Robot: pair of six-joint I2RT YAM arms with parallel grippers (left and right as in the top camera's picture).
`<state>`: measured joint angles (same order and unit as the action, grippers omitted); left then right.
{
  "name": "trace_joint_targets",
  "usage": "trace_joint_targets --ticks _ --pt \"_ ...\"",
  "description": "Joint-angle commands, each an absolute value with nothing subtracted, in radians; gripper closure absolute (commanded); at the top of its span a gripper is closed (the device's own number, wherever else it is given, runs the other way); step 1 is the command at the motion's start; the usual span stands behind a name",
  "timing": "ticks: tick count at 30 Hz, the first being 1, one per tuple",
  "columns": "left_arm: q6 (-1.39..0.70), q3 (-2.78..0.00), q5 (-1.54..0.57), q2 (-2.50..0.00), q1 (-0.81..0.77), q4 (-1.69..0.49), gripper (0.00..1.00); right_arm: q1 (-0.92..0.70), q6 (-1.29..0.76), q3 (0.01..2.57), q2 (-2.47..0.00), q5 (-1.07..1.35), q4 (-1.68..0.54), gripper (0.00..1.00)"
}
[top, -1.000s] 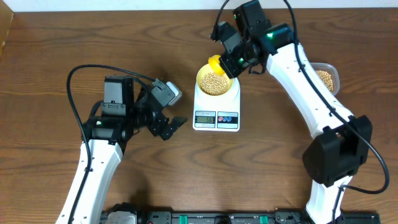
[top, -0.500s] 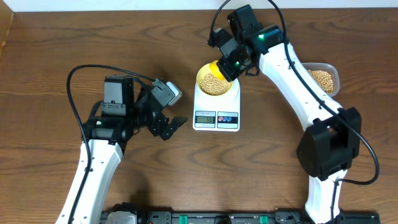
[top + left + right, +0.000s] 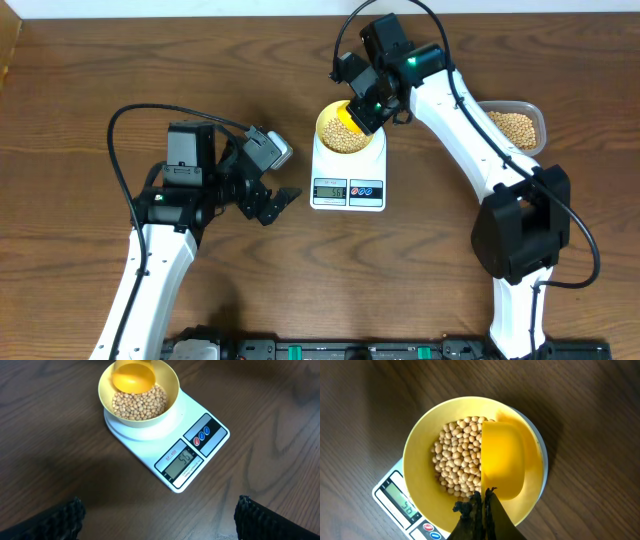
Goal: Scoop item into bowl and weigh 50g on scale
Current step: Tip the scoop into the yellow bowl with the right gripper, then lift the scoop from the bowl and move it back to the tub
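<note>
The pale yellow bowl (image 3: 348, 131) sits on the white scale (image 3: 348, 185), filled with tan beans (image 3: 457, 457). The scale's display (image 3: 181, 463) reads about 56. My right gripper (image 3: 482, 502) is shut on the thin handle of the yellow scoop (image 3: 502, 465), whose empty cup hangs over the bowl's right half, above the beans. The scoop also shows in the left wrist view (image 3: 133, 378) and in the overhead view (image 3: 347, 116). My left gripper (image 3: 272, 205) is open and empty, left of the scale, over bare wood.
A clear plastic tub (image 3: 516, 127) with more beans stands at the right, behind my right arm. The table top is dark wood. Cables loop above both arms.
My right gripper has moved down with the scoop, bringing it from the bowl's far rim to over the bowl. The left arm has not moved.
</note>
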<state>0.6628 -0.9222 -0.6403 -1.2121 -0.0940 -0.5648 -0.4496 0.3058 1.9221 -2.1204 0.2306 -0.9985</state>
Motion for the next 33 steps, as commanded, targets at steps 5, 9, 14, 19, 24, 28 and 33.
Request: trace_joint_targets --ticks 5,9,14,19,24,28,33 --pt "0.677 -0.933 -0.635 -1.218 -0.089 -0.564 0.02 -0.477 0.331 1.92 -2.128 0.23 -1.013 0.99" --pt "0.677 -0.933 -0.635 -1.218 -0.089 -0.564 0.03 -0.487 0.331 1.92 -2.128 0.23 -1.016 0.99" --pt "0.677 -0.933 -0.635 -1.218 -0.089 -0.564 0.02 -0.498 0.331 1.92 -2.129 0.23 -1.032 0.99" --pt "0.677 -0.933 -0.635 -1.218 -0.089 -0.564 0.02 -0.5 0.33 1.92 -2.129 0.231 -1.052 0.99" --pt "0.677 -0.933 -0.635 -1.218 -0.089 -0.564 0.02 -0.499 0.316 1.92 -2.128 0.246 -1.079 0.99" --pt "0.677 -0.933 -0.635 -1.218 -0.089 -0.564 0.03 -0.491 0.303 1.92 -2.128 0.292 -1.079 0.99" --pt "0.677 -0.933 -0.635 -1.218 -0.089 -0.564 0.02 -0.463 0.26 1.92 -2.128 0.389 -1.073 0.99"
